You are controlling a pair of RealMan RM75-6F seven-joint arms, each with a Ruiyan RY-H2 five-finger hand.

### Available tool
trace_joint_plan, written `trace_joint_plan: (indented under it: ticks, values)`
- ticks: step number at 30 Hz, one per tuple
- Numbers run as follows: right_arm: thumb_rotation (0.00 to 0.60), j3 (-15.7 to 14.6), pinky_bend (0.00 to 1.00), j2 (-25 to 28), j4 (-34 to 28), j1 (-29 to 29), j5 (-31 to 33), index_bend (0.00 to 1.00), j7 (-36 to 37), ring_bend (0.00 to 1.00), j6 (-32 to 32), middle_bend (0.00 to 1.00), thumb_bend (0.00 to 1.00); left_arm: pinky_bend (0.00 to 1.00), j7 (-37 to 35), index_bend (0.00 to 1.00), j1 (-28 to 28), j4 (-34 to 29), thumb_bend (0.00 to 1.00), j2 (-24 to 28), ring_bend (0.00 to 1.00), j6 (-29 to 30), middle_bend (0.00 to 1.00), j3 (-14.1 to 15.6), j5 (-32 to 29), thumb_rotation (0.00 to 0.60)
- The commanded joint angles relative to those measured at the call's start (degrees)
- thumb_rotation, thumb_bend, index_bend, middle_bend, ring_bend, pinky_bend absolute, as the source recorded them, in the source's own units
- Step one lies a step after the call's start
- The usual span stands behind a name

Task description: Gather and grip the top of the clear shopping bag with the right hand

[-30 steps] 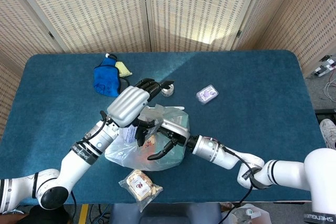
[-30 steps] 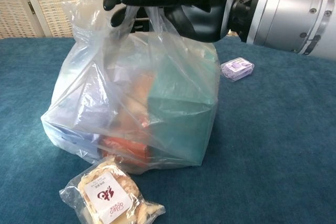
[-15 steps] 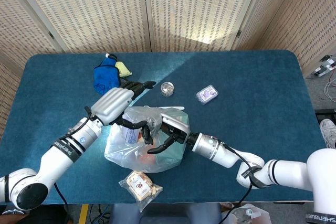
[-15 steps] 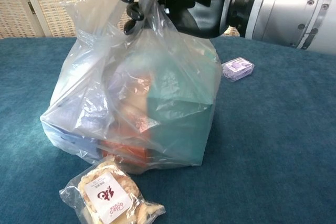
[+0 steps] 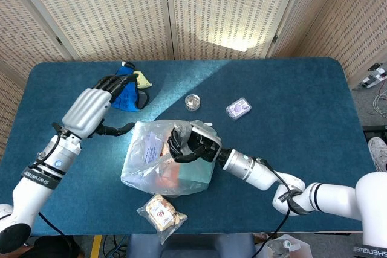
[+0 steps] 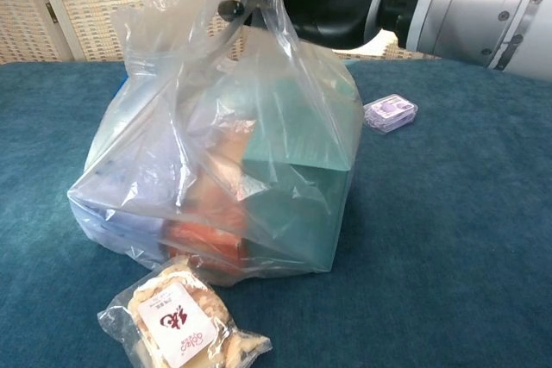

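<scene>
Little lettering, most of it too small to read

The snack packet (image 6: 178, 327) in front of the bag carries a white label with a red logo mark and small print, neither legible. Black wristbands on both arms show white lettering that looks like "SHENGWEI" on the left one (image 5: 38, 177); the right one (image 5: 368, 251) is similar but unclear.

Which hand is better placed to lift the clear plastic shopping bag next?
Right. The right hand has its fingers closed around the gathered top of the clear plastic shopping bag, directly above the load. The left hand is open and apart from the bag, off toward the blue pouch.
</scene>
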Motion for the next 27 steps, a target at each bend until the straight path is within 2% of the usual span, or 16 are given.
trace_joint_plan:
  ticks: [1,11,18,27]
  values:
    - [0.6,0.91,0.67,0.48,-0.12,0.07,1.0,0.71,5.73,0.72,-0.92,0.72,0.0,0.06,0.8,0.02,3.71,0.62,0.22,0.63,0.1,3.08,0.12,2.18,3.94,0.6]
    - [0.6,2.29,0.73,2.33,-1.33,0.83,2.04,0.74,15.67,0.75,-4.07,0.75,0.14,0.06,3.25,0.03,11.0,0.81,0.22,1.95,0.1,8.82,0.12,6.4,9.85,0.6]
    - [0.6,4.23,0.8,3.77,-3.55,0.57,5.64,0.79,17.4,0.8,-6.83,0.79,0.27,0.06,6.46,0.04,15.16,3.49,0.22,-0.57,0.1,13.74,0.12,9.02,14.1,0.6]
    - [0.6,6.46,0.83,5.99,-6.75,-0.12,6.02,0.81,15.68,0.82,-7.84,0.8,0.34,0.06,7.84,0.06,19.58,6.76,0.22,-3.65,0.1,17.55,0.12,11.44,16.45,0.6]
